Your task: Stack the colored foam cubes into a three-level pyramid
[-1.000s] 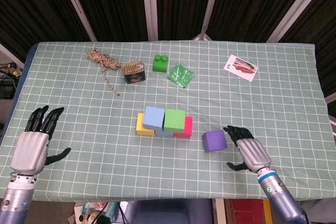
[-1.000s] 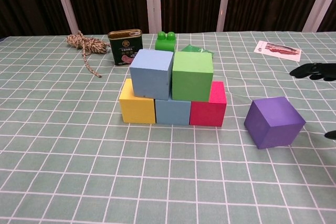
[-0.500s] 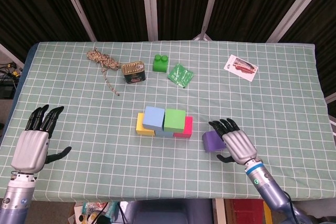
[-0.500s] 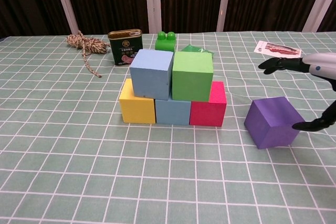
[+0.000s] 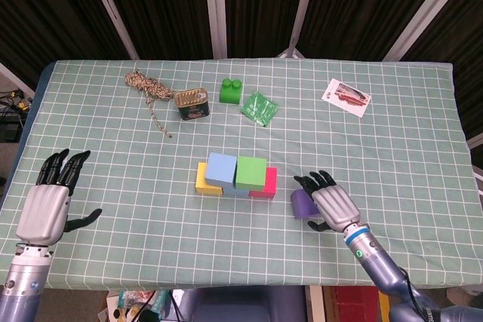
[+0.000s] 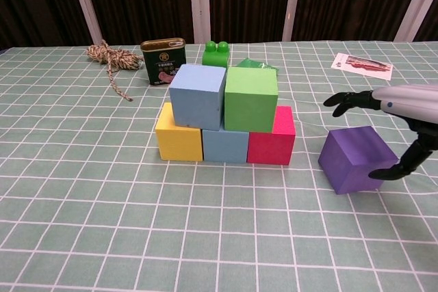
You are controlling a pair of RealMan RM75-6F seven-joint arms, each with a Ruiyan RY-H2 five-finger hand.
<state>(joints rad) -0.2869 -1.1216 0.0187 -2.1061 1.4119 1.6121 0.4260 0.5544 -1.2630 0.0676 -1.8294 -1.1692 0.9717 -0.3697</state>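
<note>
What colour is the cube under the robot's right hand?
Purple cube; clearest in the chest view.

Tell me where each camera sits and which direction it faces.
Head view: high above the near edge, looking down on the whole table; both hands show, left hand, right hand.
Chest view: low at the near edge, facing forward and tilted down at the cubes; only the right hand shows.
Both share the purple cube under the right hand.
</note>
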